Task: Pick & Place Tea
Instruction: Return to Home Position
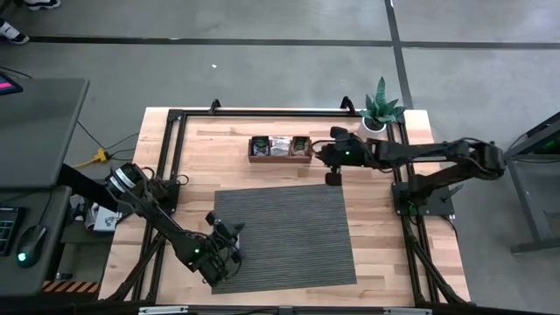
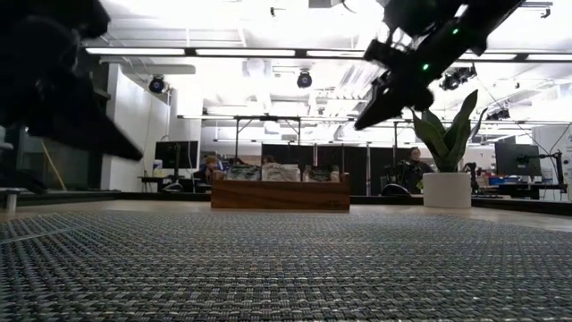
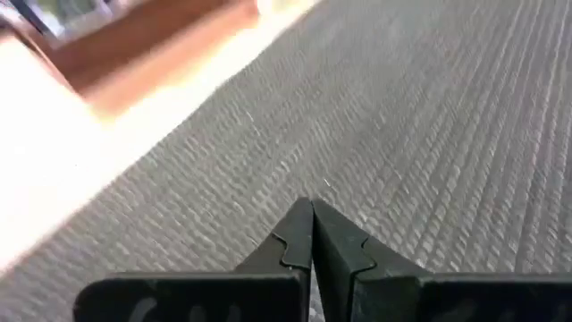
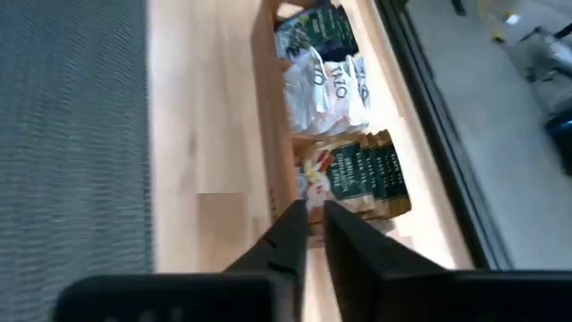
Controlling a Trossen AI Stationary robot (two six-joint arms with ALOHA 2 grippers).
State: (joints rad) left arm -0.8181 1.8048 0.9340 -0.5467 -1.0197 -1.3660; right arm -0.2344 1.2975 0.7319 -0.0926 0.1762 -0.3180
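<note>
The tea is sitting inside the organizer, packed on edge in three compartments. One end is holding dark sachets, the middle is holding white ones, and the end nearest my right hand is holding a mixed dark and tan stack. The dividers are keeping the stacks apart, and the walls are stopping the thin sachets from sliding flat. I am seeing no sachet loose on the mat or on the bare bench, so I am judging the sorting to be finished.

My right hand is hovering just beside the organizer's right end, above the wood and clear of the rim. Its fingers are drawn almost together and are gripping nothing, since there is nothing for it to carry. It is standing off from the box, so a retreat should not be dragging on the stacks.

My left hand is moving over the mat's left part, well apart from the organizer, with its fingers pressed closed and empty. It is keeping out of the right arm's path there.

The plant is standing at the far right corner, near the right arm, and I am treating it as the one obstacle when heading home.
</note>
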